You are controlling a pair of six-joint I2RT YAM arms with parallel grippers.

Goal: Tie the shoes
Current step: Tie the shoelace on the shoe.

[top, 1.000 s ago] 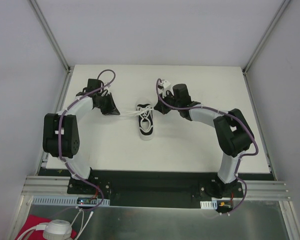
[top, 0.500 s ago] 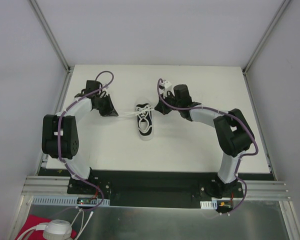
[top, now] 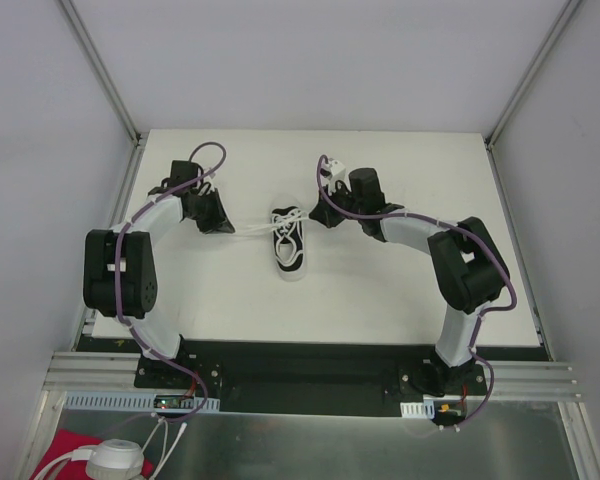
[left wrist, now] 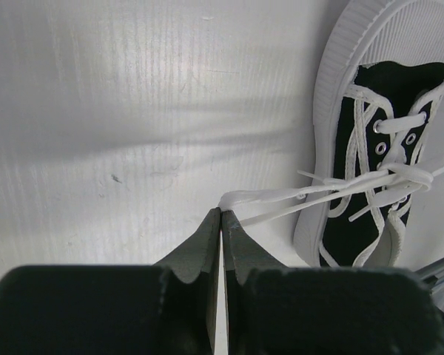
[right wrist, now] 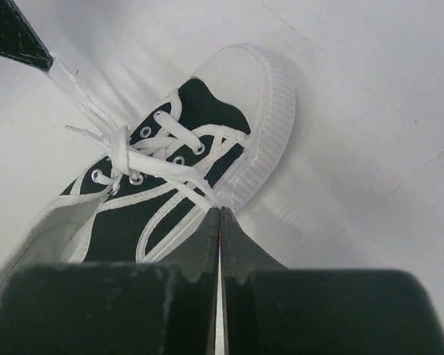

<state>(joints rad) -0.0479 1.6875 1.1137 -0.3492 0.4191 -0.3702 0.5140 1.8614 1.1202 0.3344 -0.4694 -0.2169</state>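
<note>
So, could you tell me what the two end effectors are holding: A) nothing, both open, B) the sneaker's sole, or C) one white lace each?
C: the wrist views show the left end effector and right end effector each pinched shut on a white lace from the sneaker.

Top external: high above and behind the arm bases (top: 300,378), looking steeply down on the whole white rectangular worktop (top: 400,290). Left wrist: mounted behind the black two-finger left gripper (left wrist: 220,216), facing along it, near the surface. Right wrist: likewise behind the black two-finger right gripper (right wrist: 219,214), from the opposite side. Shared by all three: the small black canvas sneaker (top: 291,243) with white sole and thin white laces (right wrist: 159,164), midway between the worktop's side edges, nearer its far edge.
</note>
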